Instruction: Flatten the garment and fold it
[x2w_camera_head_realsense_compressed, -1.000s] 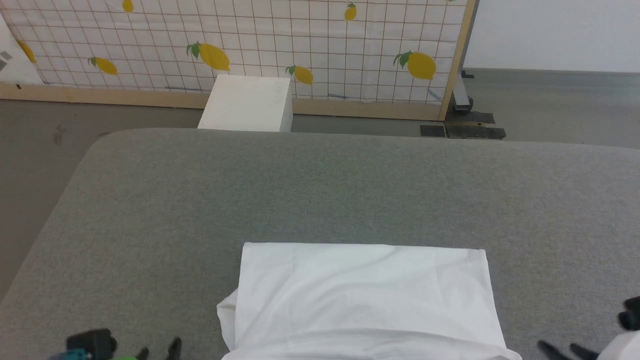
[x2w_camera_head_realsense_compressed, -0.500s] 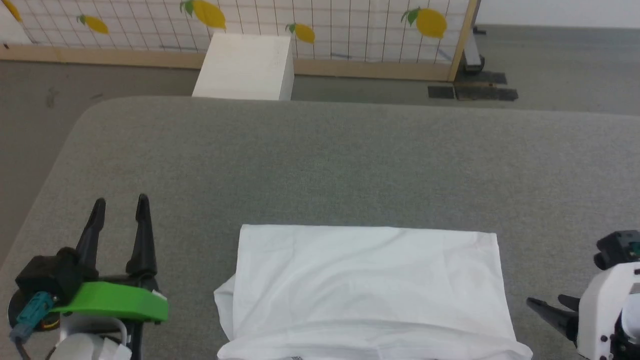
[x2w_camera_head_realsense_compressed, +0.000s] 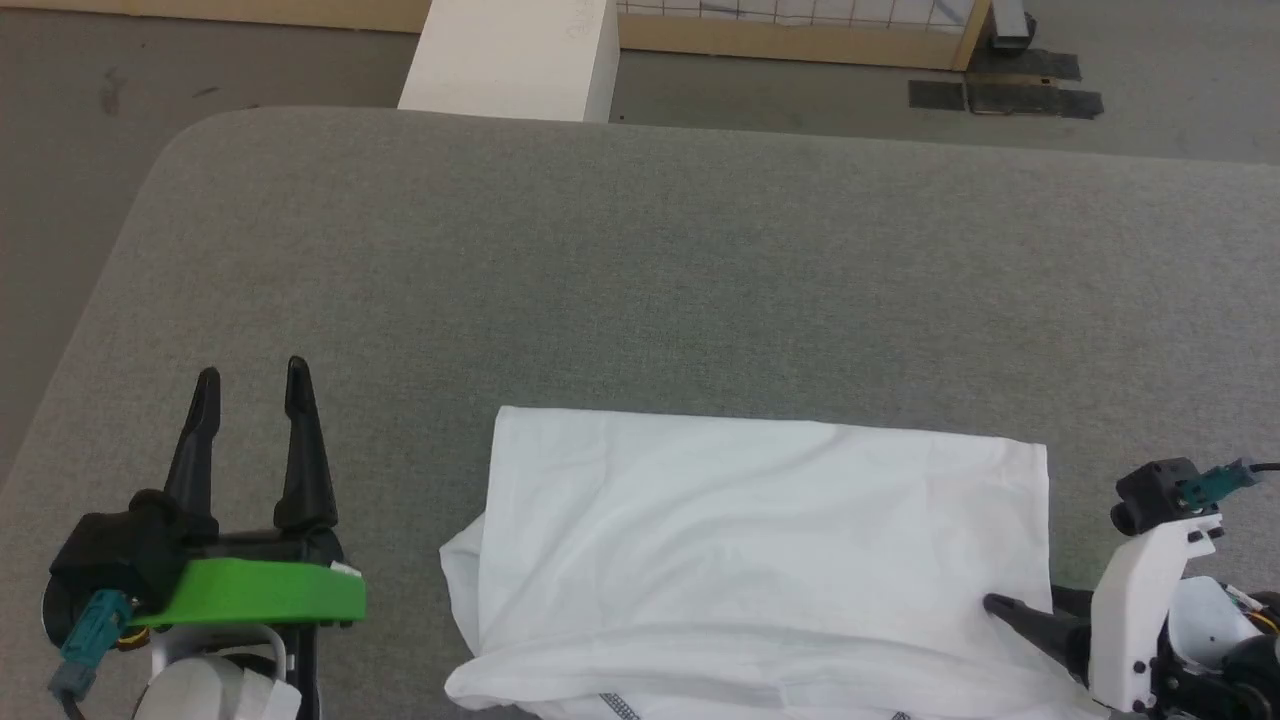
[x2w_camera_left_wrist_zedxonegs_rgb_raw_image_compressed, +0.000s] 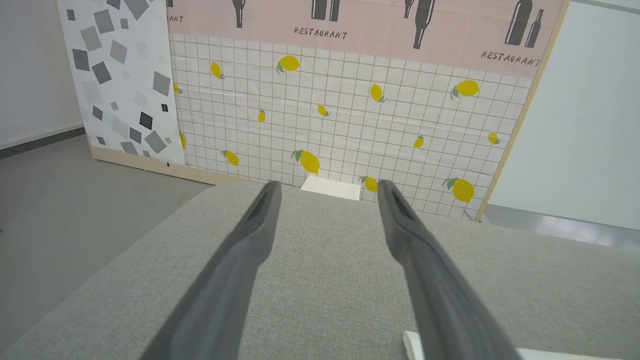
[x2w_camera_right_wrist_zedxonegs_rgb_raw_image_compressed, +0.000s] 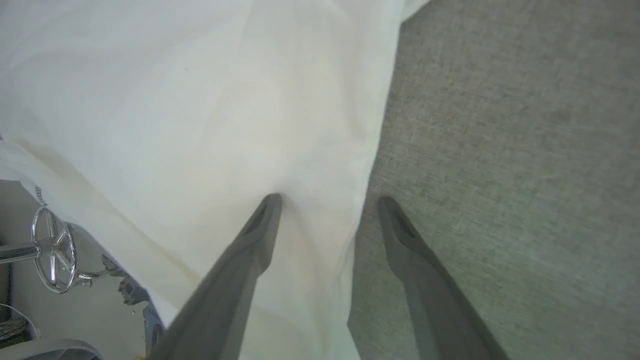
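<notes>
The garment (x2w_camera_head_realsense_compressed: 760, 540), a white cloth with dark zigzag stitching at its near hem, lies partly folded on the grey padded surface (x2w_camera_head_realsense_compressed: 640, 250), its far edge straight. My right gripper (x2w_camera_head_realsense_compressed: 1022, 605) is open at the garment's right edge, fingers pointing left. In the right wrist view the right gripper (x2w_camera_right_wrist_zedxonegs_rgb_raw_image_compressed: 330, 199) straddles that edge: one finger over the garment (x2w_camera_right_wrist_zedxonegs_rgb_raw_image_compressed: 175, 100), the other over the bare grey surface. My left gripper (x2w_camera_head_realsense_compressed: 252, 370) stands open to the left of the garment, holding nothing. In the left wrist view the left gripper (x2w_camera_left_wrist_zedxonegs_rgb_raw_image_compressed: 328, 184) hangs over the grey surface, with a garment corner (x2w_camera_left_wrist_zedxonegs_rgb_raw_image_compressed: 415, 347) at the bottom.
A rigid white box (x2w_camera_head_realsense_compressed: 510, 60) stands on the floor beyond the surface's far edge. Behind it is a lemon-print partition (x2w_camera_left_wrist_zedxonegs_rgb_raw_image_compressed: 350, 110) with a wooden frame. Dark plates (x2w_camera_head_realsense_compressed: 1000, 95) lie on the floor at the far right. The surface's rounded left corner (x2w_camera_head_realsense_compressed: 170, 150) drops to the floor.
The head camera has tilted down. My left gripper has come up into view at the left. My right gripper has moved left, its finger now over the garment's right edge.
</notes>
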